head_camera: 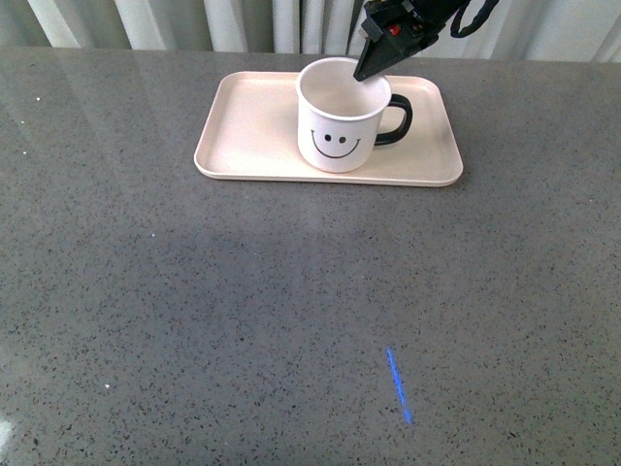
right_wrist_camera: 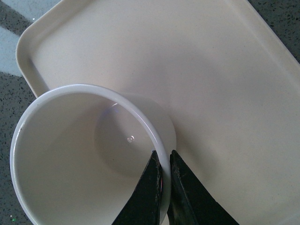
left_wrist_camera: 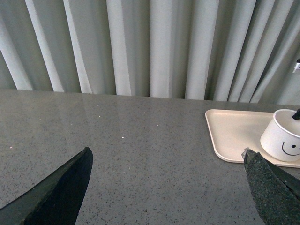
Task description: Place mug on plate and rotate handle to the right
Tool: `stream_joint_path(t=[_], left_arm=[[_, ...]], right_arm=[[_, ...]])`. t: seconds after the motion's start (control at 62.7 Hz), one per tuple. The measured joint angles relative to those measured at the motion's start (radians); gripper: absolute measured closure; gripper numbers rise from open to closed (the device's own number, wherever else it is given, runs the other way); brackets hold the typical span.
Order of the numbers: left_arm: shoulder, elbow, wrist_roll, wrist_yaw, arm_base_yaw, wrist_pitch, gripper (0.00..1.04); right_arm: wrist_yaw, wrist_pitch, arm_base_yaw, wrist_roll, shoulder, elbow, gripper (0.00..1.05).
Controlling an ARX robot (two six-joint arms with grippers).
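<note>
The white mug point(head_camera: 340, 121) with a black smiley face stands upright on the pale pink-beige plate point(head_camera: 252, 131). Its black handle point(head_camera: 398, 118) points right in the front view. My right gripper point(head_camera: 367, 68) comes down from the top and is shut on the mug's back rim. In the right wrist view the two black fingers point(right_wrist_camera: 164, 159) pinch the mug's rim point(right_wrist_camera: 140, 117), one inside and one outside, over the plate point(right_wrist_camera: 220, 70). My left gripper point(left_wrist_camera: 166, 157) is open and empty over bare counter; the mug point(left_wrist_camera: 283, 136) and plate point(left_wrist_camera: 232, 133) lie off to one side.
A grey speckled counter point(head_camera: 243, 320) spreads in front of the plate, with a short blue streak point(head_camera: 398, 383) on it. Pale curtains point(left_wrist_camera: 154, 47) hang behind the counter's far edge.
</note>
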Motion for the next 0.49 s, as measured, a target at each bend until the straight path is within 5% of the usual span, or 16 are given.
stream_joint_path(t=[0.207,0.494], left_arm=[[0.0,0.0,0.0,0.0,0.0,0.0,0.09],[0.0,0.0,0.0,0.0,0.0,0.0,0.09]], right_arm=[[0.012,-0.016,0.0,-0.019,0.019,0.034,1.03],[0.026,0.017,0.0,-0.047,0.022,0.019,0.59]])
